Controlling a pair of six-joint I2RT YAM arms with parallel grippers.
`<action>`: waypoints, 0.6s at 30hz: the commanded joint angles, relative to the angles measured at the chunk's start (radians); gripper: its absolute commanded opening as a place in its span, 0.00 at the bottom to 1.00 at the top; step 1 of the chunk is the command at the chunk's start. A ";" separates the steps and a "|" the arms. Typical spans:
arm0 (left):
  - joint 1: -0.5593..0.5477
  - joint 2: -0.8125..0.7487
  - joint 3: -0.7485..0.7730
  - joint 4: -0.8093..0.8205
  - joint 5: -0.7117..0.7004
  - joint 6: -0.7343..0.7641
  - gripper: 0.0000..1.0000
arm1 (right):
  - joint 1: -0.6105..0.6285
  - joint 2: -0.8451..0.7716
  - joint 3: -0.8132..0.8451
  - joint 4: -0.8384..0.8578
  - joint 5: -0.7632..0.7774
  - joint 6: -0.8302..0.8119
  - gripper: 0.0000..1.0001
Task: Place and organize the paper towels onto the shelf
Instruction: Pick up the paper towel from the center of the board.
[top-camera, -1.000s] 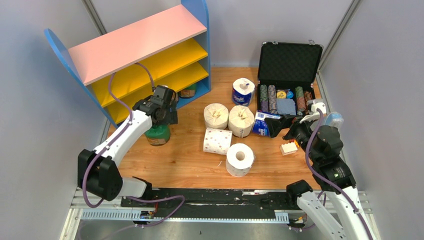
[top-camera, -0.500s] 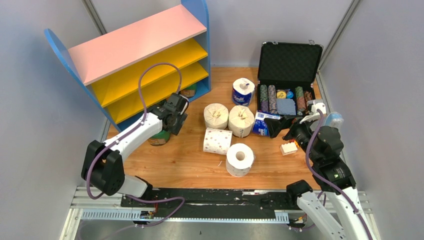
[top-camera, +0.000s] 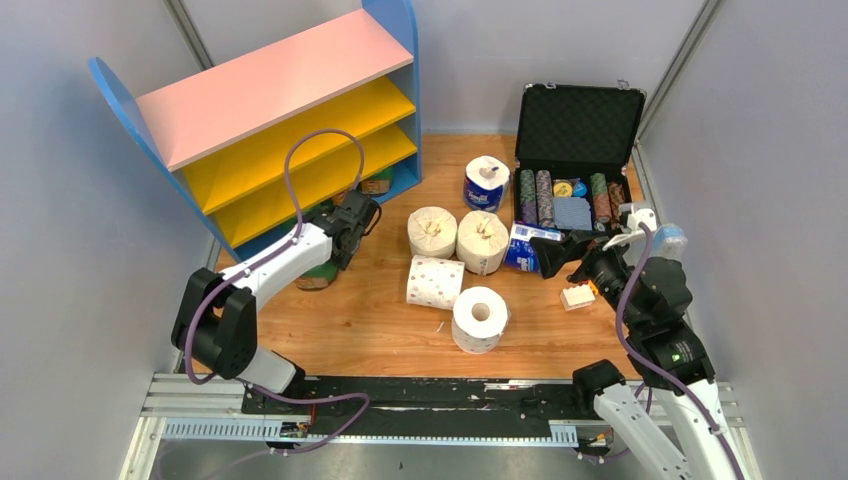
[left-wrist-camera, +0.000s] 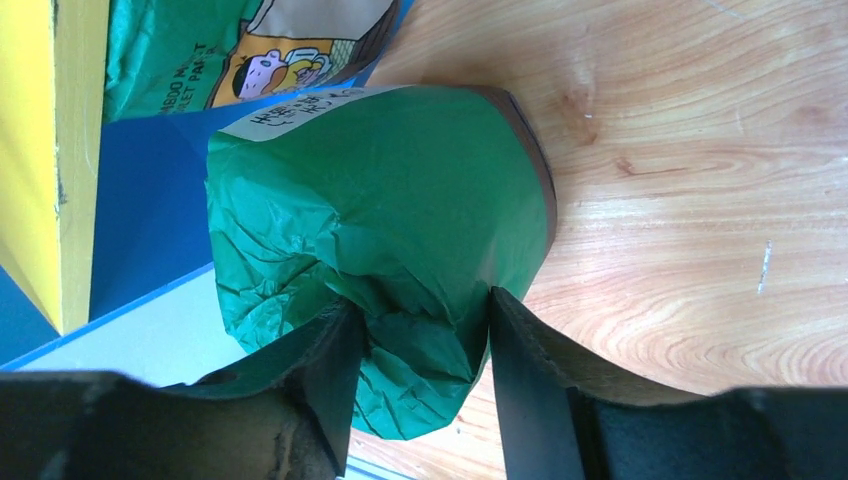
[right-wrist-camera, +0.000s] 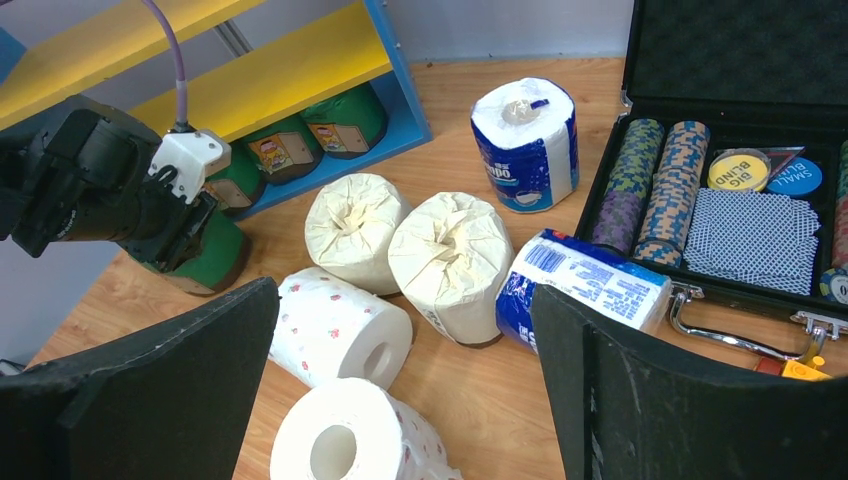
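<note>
Left gripper (left-wrist-camera: 418, 320) pinching a green roll (left-wrist-camera: 400, 200) beside the shelf (top-camera: 290, 75).

Nearest the shelf's blue foot, the green roll stands on the surface (top-camera: 380, 330), its crumpled top wrap squeezed between the half-closed fingers. Further from the shelf lie white rolls (top-camera: 480, 318) and two cream rolls (top-camera: 458, 236). The right gripper (right-wrist-camera: 400, 380) hangs wide open and empty, by the black case (top-camera: 580, 120).

Loose paper towels (top-camera: 480, 318) beside shelf (top-camera: 275, 75)
</note>
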 joint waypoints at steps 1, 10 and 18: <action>-0.001 0.005 0.027 -0.020 -0.053 -0.051 0.53 | 0.003 -0.019 0.000 0.042 -0.010 -0.008 1.00; 0.066 -0.067 0.076 -0.059 -0.015 -0.083 0.37 | 0.002 -0.013 -0.003 0.042 -0.039 0.011 1.00; 0.170 -0.145 0.050 -0.008 -0.014 -0.044 0.34 | 0.003 -0.063 -0.006 0.042 -0.025 0.014 1.00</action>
